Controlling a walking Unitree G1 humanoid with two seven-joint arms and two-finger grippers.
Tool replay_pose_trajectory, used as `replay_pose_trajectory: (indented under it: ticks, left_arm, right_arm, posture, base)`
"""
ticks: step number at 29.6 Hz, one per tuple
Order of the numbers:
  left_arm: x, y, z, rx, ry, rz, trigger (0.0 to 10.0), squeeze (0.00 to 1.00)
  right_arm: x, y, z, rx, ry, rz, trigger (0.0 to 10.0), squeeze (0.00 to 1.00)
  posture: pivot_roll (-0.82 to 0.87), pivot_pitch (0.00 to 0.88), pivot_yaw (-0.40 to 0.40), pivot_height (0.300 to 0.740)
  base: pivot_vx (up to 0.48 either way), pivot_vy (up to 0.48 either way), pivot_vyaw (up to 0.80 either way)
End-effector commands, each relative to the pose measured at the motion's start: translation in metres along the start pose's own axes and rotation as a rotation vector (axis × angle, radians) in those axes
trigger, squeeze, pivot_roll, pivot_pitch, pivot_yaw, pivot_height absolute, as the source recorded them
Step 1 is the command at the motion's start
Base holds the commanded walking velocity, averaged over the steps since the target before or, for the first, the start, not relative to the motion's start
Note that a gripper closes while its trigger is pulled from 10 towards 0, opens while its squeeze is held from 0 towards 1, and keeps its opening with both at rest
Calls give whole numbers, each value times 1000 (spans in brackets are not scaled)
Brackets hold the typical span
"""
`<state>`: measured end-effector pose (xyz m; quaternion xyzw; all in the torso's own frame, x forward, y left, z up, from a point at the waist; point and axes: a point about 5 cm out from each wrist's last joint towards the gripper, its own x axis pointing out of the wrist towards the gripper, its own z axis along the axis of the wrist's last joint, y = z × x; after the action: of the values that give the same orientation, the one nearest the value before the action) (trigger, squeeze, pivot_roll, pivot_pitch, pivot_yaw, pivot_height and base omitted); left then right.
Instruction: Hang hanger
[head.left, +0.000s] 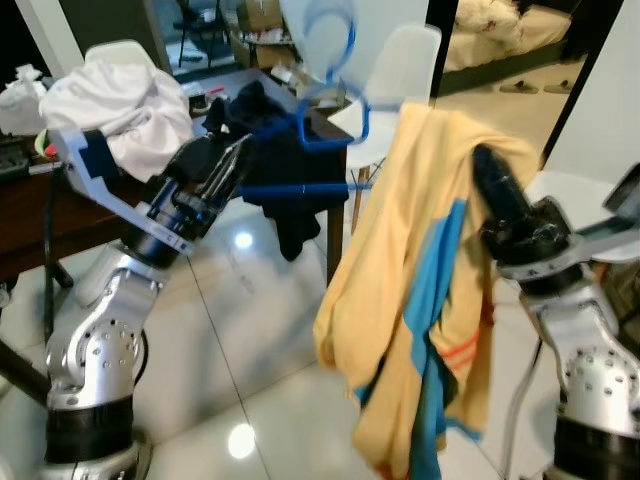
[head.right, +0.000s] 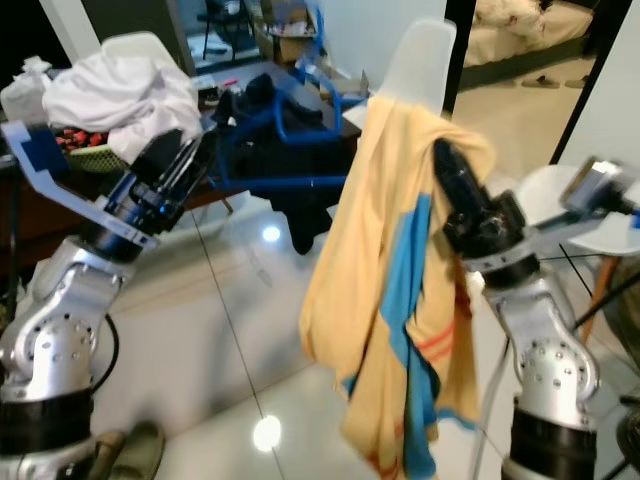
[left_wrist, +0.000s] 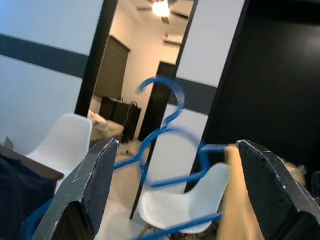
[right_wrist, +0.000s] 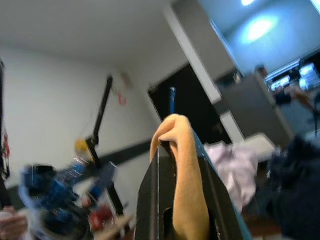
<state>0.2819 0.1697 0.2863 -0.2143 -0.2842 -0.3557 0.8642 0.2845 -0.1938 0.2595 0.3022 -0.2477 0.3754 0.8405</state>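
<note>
A blue plastic hanger (head.left: 300, 188) hangs in the air before me, hook (head.left: 345, 45) up, looking blurred. Its far arm goes into the neck of a yellow shirt with a blue stripe (head.left: 400, 300). My right gripper (head.left: 487, 170) is raised and shut on the shirt's top fold (right_wrist: 182, 165), and a blue tip (right_wrist: 171, 102) sticks out just above the fingers. My left gripper (head.left: 238, 158) is at the hanger's near end. In the left wrist view its fingers (left_wrist: 95, 185) stand apart, with the hanger (left_wrist: 165, 130) between and beyond them.
A dark table (head.left: 335, 130) behind carries a heap of white laundry (head.left: 120, 100), and a black garment (head.left: 275, 150) hangs off its edge. A white chair (head.left: 405, 70) stands behind the hanger, and a white seat (head.left: 570, 190) is at my right. The floor is glossy tile.
</note>
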Motion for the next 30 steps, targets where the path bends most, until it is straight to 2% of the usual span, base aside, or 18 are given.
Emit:
replay_pose_trajectory:
  ticks: [1, 3, 4, 6, 7, 9, 12, 16, 20, 30]
  left_arm:
    - [-7, -5, 1, 2, 39, -62, 10000, 0]
    - [-23, 3, -18, 73, 181, -6, 10000, 0]
    - [-29, 7, -25, 96, 229, 28, 10000, 0]
    - [-29, 7, -25, 96, 229, 28, 10000, 0]
    - [-36, 11, -35, 122, 284, 77, 10000, 0]
    - [-36, 11, -35, 122, 284, 77, 10000, 0]
    - [-58, 28, -57, 143, 356, 311, 10000, 0]
    - [-62, 32, -61, 128, 356, 378, 10000, 0]
    - [-59, 23, -75, 57, 361, 358, 10000, 0]
    - [-56, 7, -99, 5, 394, 316, 10000, 0]
  right_arm:
    - [0, -10, 2, -55, -8, -87, 10000, 0]
    - [-4, -34, -2, -98, 13, -294, 10000, 0]
    - [-6, -40, -3, -108, 28, -352, 10000, 0]
    - [-6, -40, -3, -108, 28, -352, 10000, 0]
    - [-8, -45, -4, -111, 38, -395, 10000, 0]
    - [-8, -45, -4, -111, 38, -395, 10000, 0]
    - [-14, -49, -11, -126, 66, -455, 10000, 0]
    - [-13, -48, -16, -135, 83, -454, 10000, 0]
    - [-8, -41, -32, -144, 134, -432, 10000, 0]
    - [-9, -29, -54, -134, 194, -409, 10000, 0]
  posture:
    - [9, 75, 17, 740]
    - [16, 78, 14, 740]
    - [16, 78, 14, 740]
    - [16, 78, 14, 740]
    - [17, 81, 16, 740]
    - [17, 81, 16, 740]
    - [21, 83, 13, 740]
    - [19, 82, 13, 740]
    - [10, 81, 19, 740]
    - [-5, 82, 31, 740]
  base:
    - [0, 0, 0]
    - [0, 0, 0]
    - [0, 0, 0]
    - [0, 0, 0]
    - [0, 0, 0]
    - [0, 0, 0]
    - [0, 0, 0]
    - [0, -335, 0]
    - [0, -478, 0]
    - [0, -470, 0]
